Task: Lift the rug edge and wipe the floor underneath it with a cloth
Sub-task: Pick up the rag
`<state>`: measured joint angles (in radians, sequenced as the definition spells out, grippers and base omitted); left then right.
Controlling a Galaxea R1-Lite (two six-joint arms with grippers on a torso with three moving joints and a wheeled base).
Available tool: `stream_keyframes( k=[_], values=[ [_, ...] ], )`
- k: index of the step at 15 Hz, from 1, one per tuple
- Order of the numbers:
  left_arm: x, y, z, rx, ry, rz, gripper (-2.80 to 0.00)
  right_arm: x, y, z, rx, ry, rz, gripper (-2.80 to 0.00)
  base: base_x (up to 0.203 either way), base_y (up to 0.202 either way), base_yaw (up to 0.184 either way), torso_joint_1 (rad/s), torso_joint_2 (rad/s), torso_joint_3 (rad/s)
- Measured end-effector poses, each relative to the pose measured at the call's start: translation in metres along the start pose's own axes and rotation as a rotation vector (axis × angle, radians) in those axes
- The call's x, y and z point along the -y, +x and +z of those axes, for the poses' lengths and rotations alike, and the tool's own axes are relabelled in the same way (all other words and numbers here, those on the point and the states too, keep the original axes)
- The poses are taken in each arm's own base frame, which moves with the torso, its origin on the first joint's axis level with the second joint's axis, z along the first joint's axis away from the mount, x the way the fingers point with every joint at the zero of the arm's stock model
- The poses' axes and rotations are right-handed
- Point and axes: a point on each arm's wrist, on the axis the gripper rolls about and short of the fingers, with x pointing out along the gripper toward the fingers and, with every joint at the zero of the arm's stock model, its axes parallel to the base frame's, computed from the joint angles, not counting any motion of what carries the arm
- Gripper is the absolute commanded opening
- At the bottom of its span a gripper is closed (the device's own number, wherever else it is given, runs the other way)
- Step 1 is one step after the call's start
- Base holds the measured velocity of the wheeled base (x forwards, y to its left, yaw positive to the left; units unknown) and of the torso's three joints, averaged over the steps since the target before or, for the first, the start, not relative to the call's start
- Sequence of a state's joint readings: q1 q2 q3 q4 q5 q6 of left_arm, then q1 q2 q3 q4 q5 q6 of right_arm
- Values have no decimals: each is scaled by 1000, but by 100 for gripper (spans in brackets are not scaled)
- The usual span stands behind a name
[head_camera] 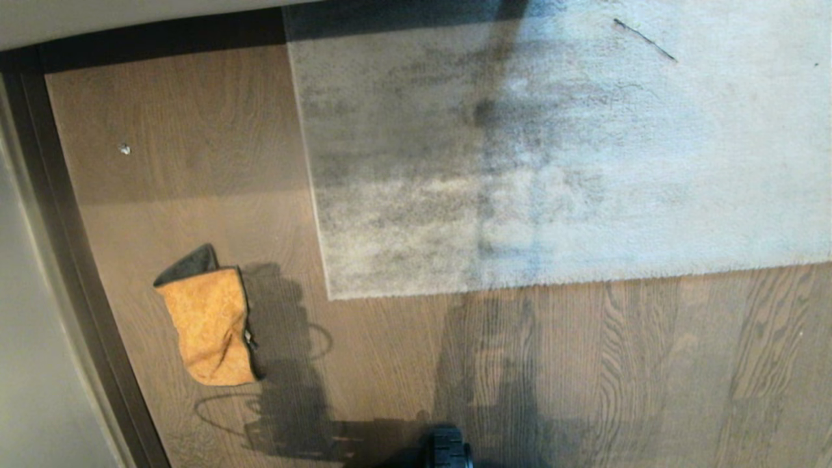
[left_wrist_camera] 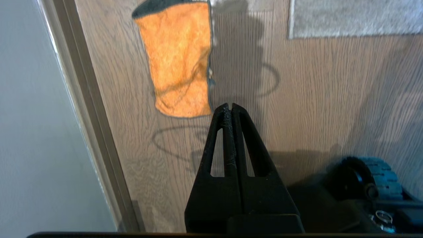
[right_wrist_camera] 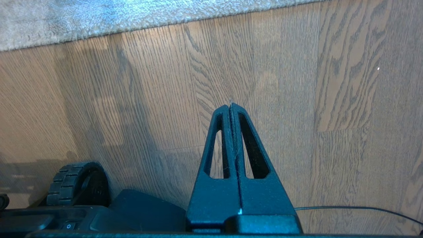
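Observation:
The grey mottled rug (head_camera: 552, 149) lies flat, and its square corner (head_camera: 331, 296) and near rug edge (head_camera: 585, 281) rest on the brown plank floor (head_camera: 403, 364). To the left of the rug lies the mustard-orange cloth (head_camera: 209, 322), with a black fold at its far end. My left gripper (left_wrist_camera: 230, 105) hangs above the floor, shut and empty, a short way from the cloth (left_wrist_camera: 178, 59). Shut and empty too, my right gripper (right_wrist_camera: 230, 105) hovers over bare planks near the rug edge (right_wrist_camera: 132, 28). Neither arm shows in the head view.
A dark skirting strip (head_camera: 71, 260) and a pale wall run along the left and far side. A small white speck (head_camera: 125, 149) lies on the floor beyond the cloth. My base wheel (head_camera: 450, 448) sits at the near edge. A thin cable (right_wrist_camera: 357, 209) crosses the floor on the right.

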<state>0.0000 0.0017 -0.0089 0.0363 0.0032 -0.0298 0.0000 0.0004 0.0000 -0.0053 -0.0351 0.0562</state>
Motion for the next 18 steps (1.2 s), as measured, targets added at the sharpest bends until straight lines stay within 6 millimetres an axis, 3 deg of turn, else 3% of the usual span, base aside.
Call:
stream_keyframes(
  k=[3,9,18],
  values=[
    [0,1,4,-26,5,-4,-280,0,0,0,0,0,0,-280,0,0,0,0,0,0],
    [2,25,47,-204,14,-44,-280,0,0,0,0,0,0,-280,0,0,0,0,0,0],
    [5,79,55,-444,34,-35,-280,0,0,0,0,0,0,-280,0,0,0,0,0,0]
  ],
)
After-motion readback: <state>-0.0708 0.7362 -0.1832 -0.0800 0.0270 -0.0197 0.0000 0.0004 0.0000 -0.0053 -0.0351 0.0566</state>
